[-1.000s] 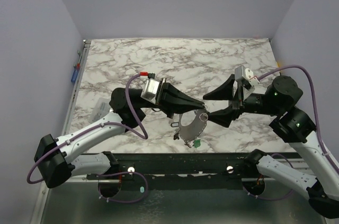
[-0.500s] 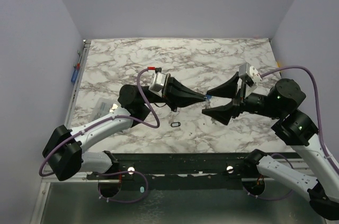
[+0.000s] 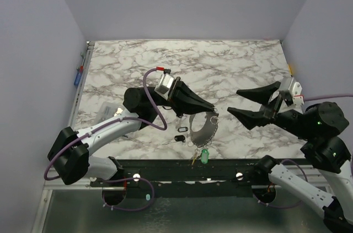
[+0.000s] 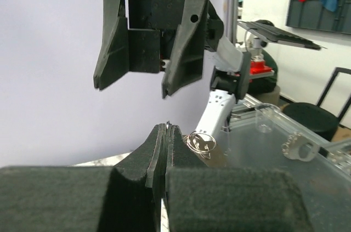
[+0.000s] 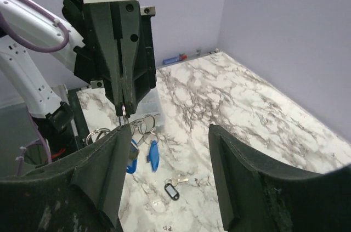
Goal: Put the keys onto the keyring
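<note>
The keys (image 3: 203, 156) dangle closest to the bases, just above the table's near edge. A green tag and a yellowish one hang lowest, and the right wrist view shows blue tags among them. They hang from the keyring (image 3: 202, 125), which is held off the table by the left gripper (image 3: 212, 109). That gripper's jaws are pressed together on the top of the wire, which shows as a thin line between the pads in the left wrist view.

Just left of the keyring, a small black key tag lies on the table (image 3: 138, 62). The right wrist view shows what looks like a loose key (image 5: 179, 180) near it.

The right gripper (image 3: 233, 102) stands well apart to the right, with its jaws wide apart and empty.

The hanging keys seem threaded already, so the step in hand is likely bringing the right gripper back to the held keyring. That calls for the right gripper to move left and pinch the keyring cleanly in the air. Meanwhile the left gripper must hold the keyring steady.
</note>
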You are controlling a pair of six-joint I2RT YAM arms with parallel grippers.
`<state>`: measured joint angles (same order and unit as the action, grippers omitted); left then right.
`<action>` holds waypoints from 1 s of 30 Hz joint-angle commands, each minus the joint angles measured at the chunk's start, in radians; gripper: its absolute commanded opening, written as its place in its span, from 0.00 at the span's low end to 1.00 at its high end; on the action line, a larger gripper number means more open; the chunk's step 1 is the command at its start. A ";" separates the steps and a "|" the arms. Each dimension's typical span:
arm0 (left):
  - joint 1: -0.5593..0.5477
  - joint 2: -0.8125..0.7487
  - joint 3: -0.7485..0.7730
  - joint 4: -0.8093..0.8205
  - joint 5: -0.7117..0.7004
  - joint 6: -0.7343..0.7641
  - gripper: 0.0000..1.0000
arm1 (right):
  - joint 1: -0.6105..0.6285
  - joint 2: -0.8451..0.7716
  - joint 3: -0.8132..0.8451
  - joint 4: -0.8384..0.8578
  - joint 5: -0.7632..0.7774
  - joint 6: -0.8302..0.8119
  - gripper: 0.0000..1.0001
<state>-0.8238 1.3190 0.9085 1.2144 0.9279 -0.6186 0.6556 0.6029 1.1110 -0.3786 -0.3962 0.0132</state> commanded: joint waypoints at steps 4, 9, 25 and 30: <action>0.005 0.003 0.082 0.087 0.141 -0.132 0.00 | 0.006 0.039 0.071 -0.140 -0.150 -0.128 0.59; 0.006 0.001 0.115 0.096 0.164 -0.167 0.00 | 0.005 0.087 0.071 -0.178 -0.322 -0.123 0.52; 0.007 0.013 0.133 0.121 0.142 -0.180 0.00 | 0.005 0.129 0.067 -0.143 -0.459 -0.095 0.48; 0.006 0.017 0.142 0.125 0.137 -0.180 0.00 | 0.006 0.139 0.056 -0.136 -0.500 -0.081 0.48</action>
<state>-0.8200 1.3338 1.0080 1.2865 1.0840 -0.7929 0.6556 0.7334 1.1748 -0.5251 -0.8280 -0.0917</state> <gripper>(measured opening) 0.017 0.485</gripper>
